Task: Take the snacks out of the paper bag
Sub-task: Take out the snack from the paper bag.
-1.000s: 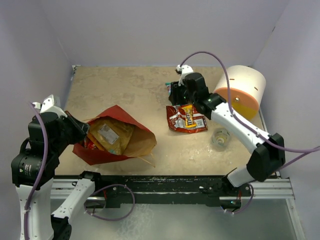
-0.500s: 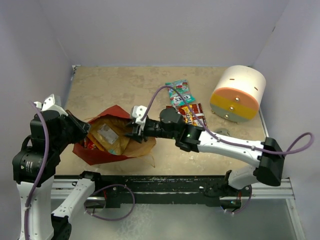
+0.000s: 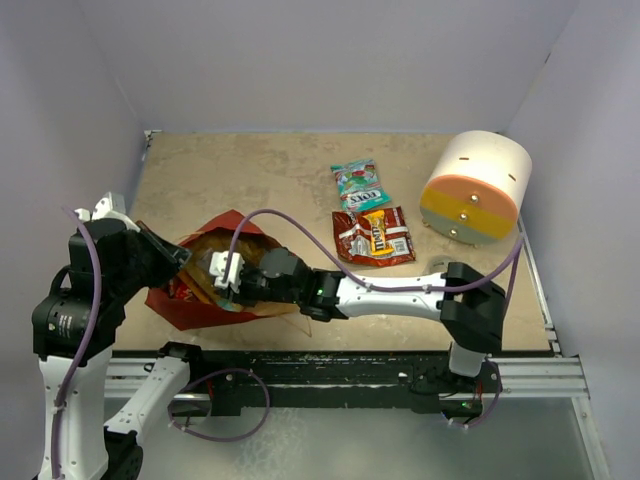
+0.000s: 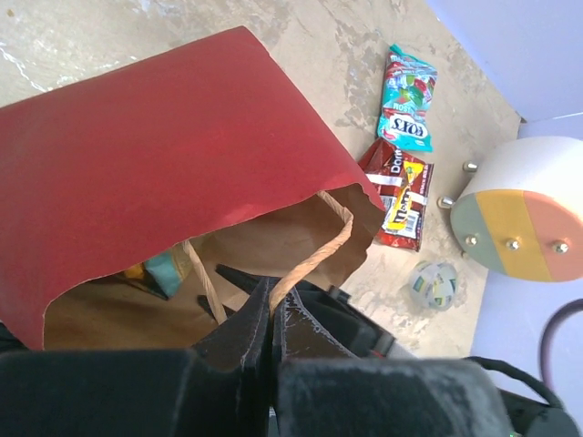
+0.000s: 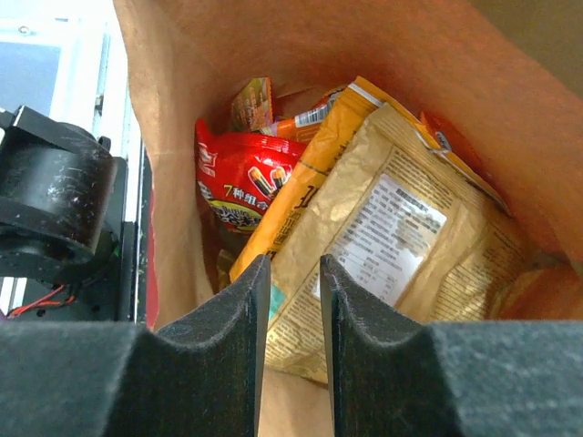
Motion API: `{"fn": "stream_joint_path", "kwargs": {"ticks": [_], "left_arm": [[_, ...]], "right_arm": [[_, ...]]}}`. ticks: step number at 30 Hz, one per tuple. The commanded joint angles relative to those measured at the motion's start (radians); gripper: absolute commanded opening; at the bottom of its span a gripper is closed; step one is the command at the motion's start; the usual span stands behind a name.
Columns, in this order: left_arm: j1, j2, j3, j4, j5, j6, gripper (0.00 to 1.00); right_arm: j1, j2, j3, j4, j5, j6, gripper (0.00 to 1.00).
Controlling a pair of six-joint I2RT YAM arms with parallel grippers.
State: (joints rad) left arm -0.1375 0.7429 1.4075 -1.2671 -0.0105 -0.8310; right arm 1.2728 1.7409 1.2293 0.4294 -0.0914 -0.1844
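The paper bag [image 3: 185, 302] lies on its side at the left, red outside, brown inside, its mouth facing right. My left gripper [image 3: 176, 256] is shut on the bag's string handle [image 4: 317, 255] and holds the mouth up; its jaws [image 4: 271, 296] pinch the string. My right gripper [image 3: 224, 274] is open inside the bag mouth, its fingers [image 5: 293, 269] just above a large gold-orange packet [image 5: 392, 246]. A red packet [image 5: 241, 177] lies deeper in the bag. A teal packet [image 3: 359, 185] and a red candy packet [image 3: 374, 236] lie on the table outside the bag.
A white cylinder with orange and yellow bands [image 3: 475, 188] stands at the far right. A small clear cup stands near the right arm. The right arm stretches across the table's front from right to left.
My right arm has swung from the packets at the far right over to the bag, and its gripper is now inside the bag mouth. The left gripper has kept hold of the handle.
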Motion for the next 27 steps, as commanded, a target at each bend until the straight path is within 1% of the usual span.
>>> {"fn": "stream_joint_path", "kwargs": {"ticks": [1,4,8,10,13,15,17,19,23,27], "left_arm": [[0.0,-0.009,-0.009,0.012,0.034,-0.078,0.0],[0.001,-0.018,-0.018,0.008,0.036,-0.091,0.0],[0.001,-0.04,-0.057,0.007,0.038,-0.114,0.0],[0.001,-0.055,-0.079,0.01,0.035,-0.118,0.0],[0.0,-0.08,-0.11,0.001,0.024,-0.123,0.0],[0.0,-0.098,-0.127,-0.001,0.022,-0.126,0.0],[0.0,-0.113,-0.139,-0.002,0.023,-0.132,0.0],[0.0,-0.124,-0.146,-0.003,0.025,-0.143,0.0],[0.0,-0.125,-0.148,0.016,0.055,-0.137,0.0],[0.0,-0.122,-0.149,0.009,0.061,-0.137,0.0]], "right_arm": [[0.035,0.038,0.073,0.077,0.03,-0.021,0.31],[0.066,0.049,0.078,0.08,0.014,-0.043,0.32],[0.09,0.061,0.082,0.086,-0.054,-0.063,0.33],[0.091,0.068,0.082,0.098,-0.055,-0.063,0.34],[0.091,0.075,0.084,0.119,0.007,-0.045,0.4],[0.088,0.09,0.096,0.13,0.089,0.006,0.44],[0.086,0.109,0.113,0.118,0.173,-0.017,0.46],[0.082,0.126,0.124,0.12,0.233,-0.022,0.5],[0.075,0.16,0.149,0.14,0.279,-0.02,0.56],[0.07,0.214,0.195,0.12,0.35,0.001,0.62]]}}
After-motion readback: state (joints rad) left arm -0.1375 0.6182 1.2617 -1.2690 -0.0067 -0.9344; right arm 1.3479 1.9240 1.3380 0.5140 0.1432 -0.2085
